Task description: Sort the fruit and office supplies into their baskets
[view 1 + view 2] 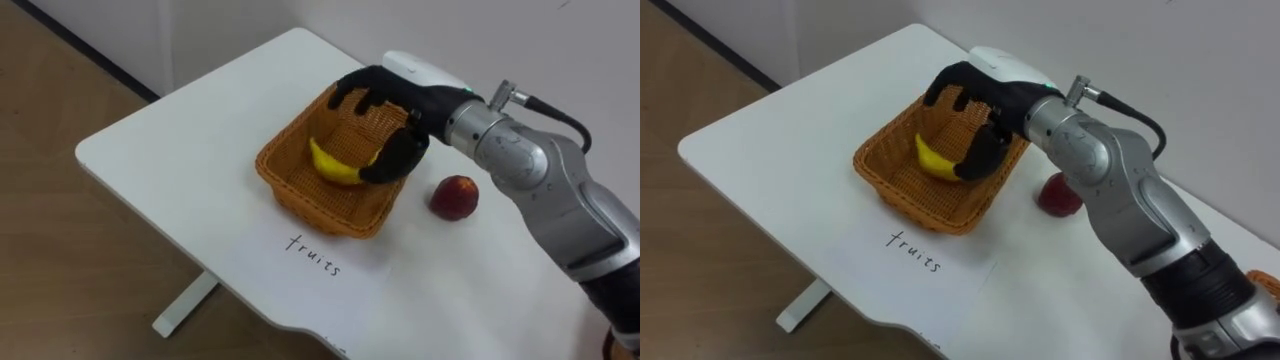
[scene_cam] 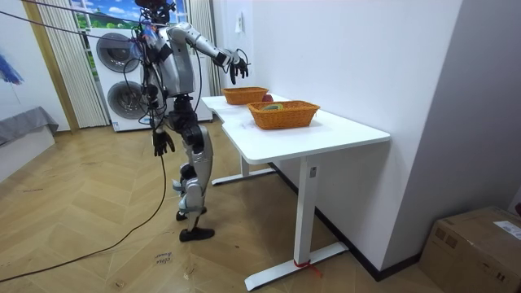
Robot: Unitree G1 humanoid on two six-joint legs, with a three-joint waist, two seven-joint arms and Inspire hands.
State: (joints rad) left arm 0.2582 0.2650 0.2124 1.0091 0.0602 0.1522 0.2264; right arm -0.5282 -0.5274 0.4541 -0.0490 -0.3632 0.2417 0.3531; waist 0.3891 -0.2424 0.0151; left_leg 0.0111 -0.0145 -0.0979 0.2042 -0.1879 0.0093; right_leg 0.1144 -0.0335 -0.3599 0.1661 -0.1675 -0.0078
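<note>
My right hand (image 1: pixel 412 100) hangs over the wicker basket (image 1: pixel 300 195), spread wide and gripping nothing. The banana (image 1: pixel 335 165) lies in the basket just under the palm, with one end at the thumb; I cannot tell whether the thumb touches it. The fingers curve down towards the basket's far rim. A red fruit (image 1: pixel 454 197) sits on the desk (image 1: pixel 180 150) just to the right of the hand, outside the basket and apart from its rim. A handwritten label (image 1: pixel 315 255) lies on the desk on my side of the hand, close to the basket's near wall.

The eye views give me the banana and the label up close. The room view adds a second wicker basket (image 2: pixel 283 115), well apart from the hand towards the room view's right; something yellowish-green shows over its rim, but I cannot make out what it is. The red fruit stands between the two baskets. The same view shows my left hand (image 2: pixel 163 142) low at my side, well away from the desk and too small for me to tell how it is set.

The desk is white, with its long side against a white wall (image 2: pixel 350 57). I stand at its open side with the right arm stretched out over it. The floor (image 2: pixel 81 212) is wooden parquet. Stacked washing machines (image 2: pixel 122 53) and a curtain (image 2: pixel 61 65) stand behind me, and a cardboard box (image 2: pixel 480 244) sits far from the hand at the room view's lower right.
</note>
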